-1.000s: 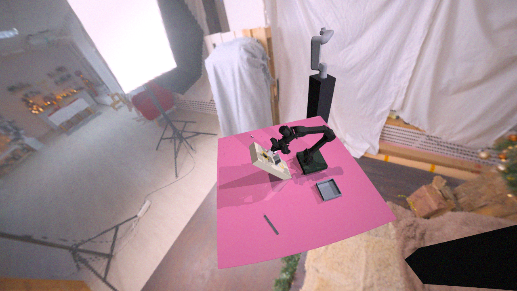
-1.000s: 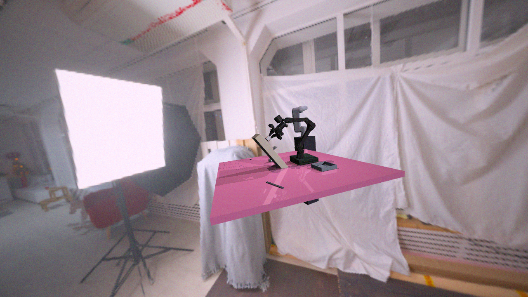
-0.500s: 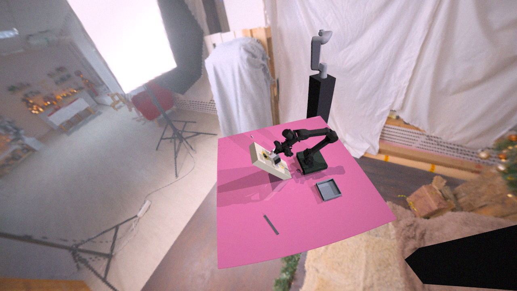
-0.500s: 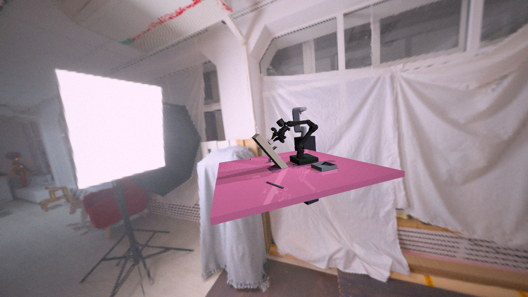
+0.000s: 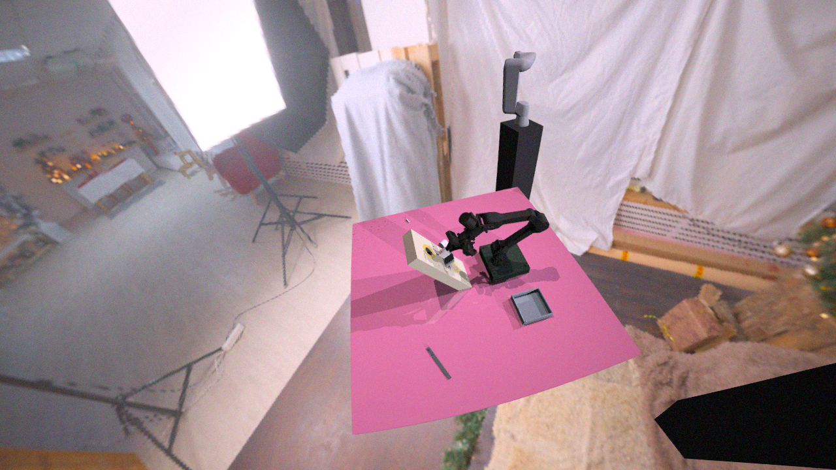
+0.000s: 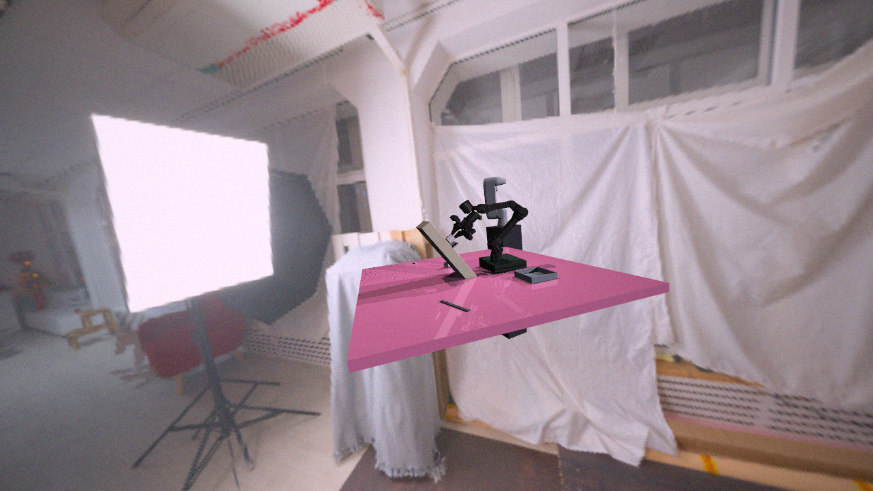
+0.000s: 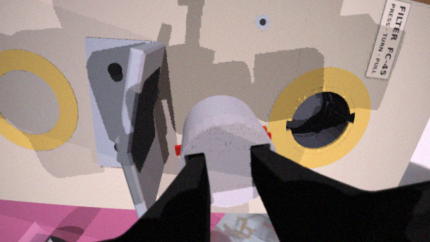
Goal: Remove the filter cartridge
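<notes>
The filter cartridge (image 7: 228, 181) (image 5: 442, 243) (image 6: 450, 239) is a pale cylinder with red tabs at its sides. It is out of the service panel (image 7: 299, 27) (image 5: 435, 273) (image 6: 444, 249) and hangs in front of the panel's face. My gripper (image 7: 226, 155) is shut on it, with the black fingertips in its two slots. The round socket (image 7: 319, 126) in the panel stands open and dark inside a yellow ring, right of the cartridge in the wrist view. The grey tray (image 5: 537, 321) (image 6: 537, 279) lies on the table beside the arm's base.
A grey plate-like bracket (image 7: 132, 91) juts from the panel, left of the cartridge in the wrist view. Another yellow ring (image 7: 68, 101) is beyond it. A thin dark bar (image 5: 438, 362) (image 6: 454, 305) lies on the pink table (image 5: 385, 397). A grey arm (image 5: 510, 87) on a black pedestal stands behind.
</notes>
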Robot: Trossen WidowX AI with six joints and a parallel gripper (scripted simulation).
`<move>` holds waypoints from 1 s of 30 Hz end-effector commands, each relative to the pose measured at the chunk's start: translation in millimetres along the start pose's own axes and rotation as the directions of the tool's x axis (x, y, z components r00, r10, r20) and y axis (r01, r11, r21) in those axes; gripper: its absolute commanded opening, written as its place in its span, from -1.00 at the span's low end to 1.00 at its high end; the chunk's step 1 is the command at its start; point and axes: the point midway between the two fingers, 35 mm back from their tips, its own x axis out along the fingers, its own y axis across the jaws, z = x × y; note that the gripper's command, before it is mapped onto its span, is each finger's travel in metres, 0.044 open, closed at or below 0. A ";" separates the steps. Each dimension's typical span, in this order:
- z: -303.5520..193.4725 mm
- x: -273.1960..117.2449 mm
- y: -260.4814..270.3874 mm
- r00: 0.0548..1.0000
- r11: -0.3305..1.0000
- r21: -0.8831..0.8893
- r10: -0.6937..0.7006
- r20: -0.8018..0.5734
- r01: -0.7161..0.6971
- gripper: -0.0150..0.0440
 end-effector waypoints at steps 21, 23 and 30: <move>-14.9 -10.7 -65.9 1.000 1.000 -0.009 -0.023 -0.002 0.023 -0.12; -16.5 -11.3 -72.8 1.000 1.000 -0.010 -0.024 -0.002 0.023 -0.12; -23.1 -31.2 -99.4 1.000 1.000 -0.009 -0.028 -0.004 0.028 0.33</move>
